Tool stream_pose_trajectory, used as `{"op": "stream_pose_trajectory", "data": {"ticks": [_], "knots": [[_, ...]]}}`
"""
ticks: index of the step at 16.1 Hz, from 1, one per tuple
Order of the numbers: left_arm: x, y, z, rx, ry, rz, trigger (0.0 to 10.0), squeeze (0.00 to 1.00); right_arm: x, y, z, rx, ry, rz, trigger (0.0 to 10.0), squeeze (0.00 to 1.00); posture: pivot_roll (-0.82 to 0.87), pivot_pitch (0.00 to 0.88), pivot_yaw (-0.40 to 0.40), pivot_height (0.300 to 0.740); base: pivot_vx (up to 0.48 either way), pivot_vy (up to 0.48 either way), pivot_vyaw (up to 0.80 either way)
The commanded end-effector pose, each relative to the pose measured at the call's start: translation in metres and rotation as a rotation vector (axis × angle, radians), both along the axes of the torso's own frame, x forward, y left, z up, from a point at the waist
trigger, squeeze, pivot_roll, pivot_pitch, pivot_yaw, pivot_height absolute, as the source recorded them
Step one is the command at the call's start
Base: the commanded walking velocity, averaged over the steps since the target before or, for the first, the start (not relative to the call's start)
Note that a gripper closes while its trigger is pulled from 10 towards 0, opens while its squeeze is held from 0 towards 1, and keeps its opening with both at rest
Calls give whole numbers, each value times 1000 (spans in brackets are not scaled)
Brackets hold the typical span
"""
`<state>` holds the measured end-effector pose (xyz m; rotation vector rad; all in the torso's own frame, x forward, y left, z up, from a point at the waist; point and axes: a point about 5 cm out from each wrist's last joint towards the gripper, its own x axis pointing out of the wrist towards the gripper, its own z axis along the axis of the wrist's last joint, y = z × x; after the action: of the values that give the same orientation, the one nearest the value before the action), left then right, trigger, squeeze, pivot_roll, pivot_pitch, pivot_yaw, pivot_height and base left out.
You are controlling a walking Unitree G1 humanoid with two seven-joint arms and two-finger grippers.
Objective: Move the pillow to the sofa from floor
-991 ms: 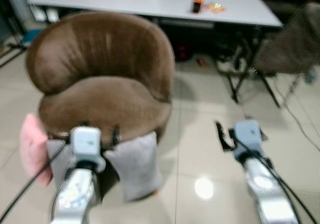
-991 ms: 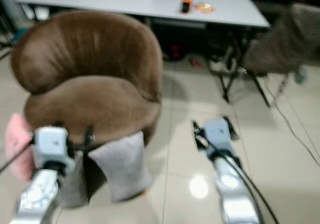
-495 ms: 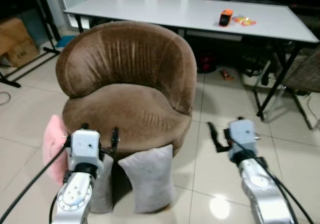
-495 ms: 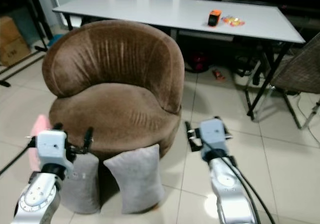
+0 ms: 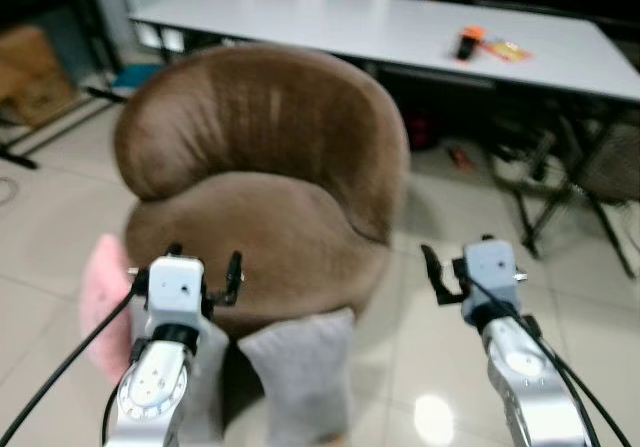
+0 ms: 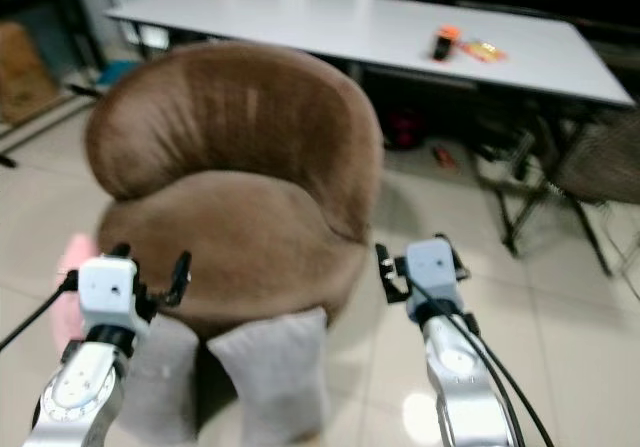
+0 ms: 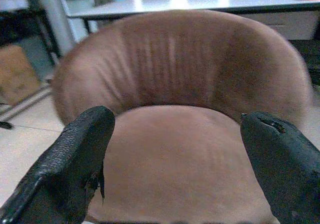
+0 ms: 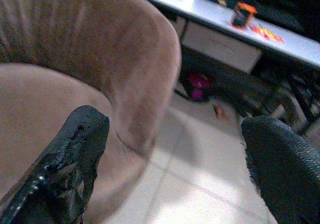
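While the grey pillow (image 5: 300, 372) leaned on the floor (image 5: 50, 227) against the sofa (image 5: 265, 197) front, both arms hovered above w/ jaws apart, holding nothing. Best approach, prob.: lower left gripper (image 5: 180, 263), pinch the top edge, lift onto seat. Count: 2 grey pillows, 1 pink pillow (image 5: 103, 302), 1 desk (image 5: 400, 27).

A long white desk (image 5: 400, 27) stands behind the brown armchair (image 5: 270, 177). Pale glossy floor tiles (image 5: 420, 367) surround the armchair.
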<state>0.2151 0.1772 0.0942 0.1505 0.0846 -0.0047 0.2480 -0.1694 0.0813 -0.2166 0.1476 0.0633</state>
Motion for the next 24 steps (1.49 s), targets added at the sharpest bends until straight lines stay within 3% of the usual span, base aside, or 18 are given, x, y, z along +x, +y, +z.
{"op": "stream_pose_trajectory", "data": {"ticks": [1, 6, 7, 11, 21, 24], "knots": [[0, 7, 2, 14, -3, 22, 10000, 0, 1, 7, 2, 19, -7, 22, 10000, 0, -60, 0, -27, 740, 341, 0, 0], [0, 7, 2, 14, -5, 21, 10000, 0, 1, 7, 2, 20, -6, 23, 10000, 0, -60, 0, -27, 740, 341, 0, 0], [0, 8, 2, 30, -5, 22, 10000, 0, 3, 7, 1, 106, 9, 32, 10000, 0, -55, 0, -22, 740, 0, 0, 0], [-2, 7, 0, 59, -4, 23, 10000, 0, 1, 6, -2, 187, 36, 21, 10000, 0, -52, 2, -22, 731, 0, 0, 0], [1, 8, 1, 86, -29, 18, 10000, 0, -1, 4, -2, 193, 36, 11, 10000, 0, -61, 20, -13, 631, 0, 0, 0], [0, 6, 1, 68, -31, 19, 10000, 0, 0, 3, -2, 191, 39, 14, 10000, 0, -61, 22, -19, 631, 0, 0, 0]]}}
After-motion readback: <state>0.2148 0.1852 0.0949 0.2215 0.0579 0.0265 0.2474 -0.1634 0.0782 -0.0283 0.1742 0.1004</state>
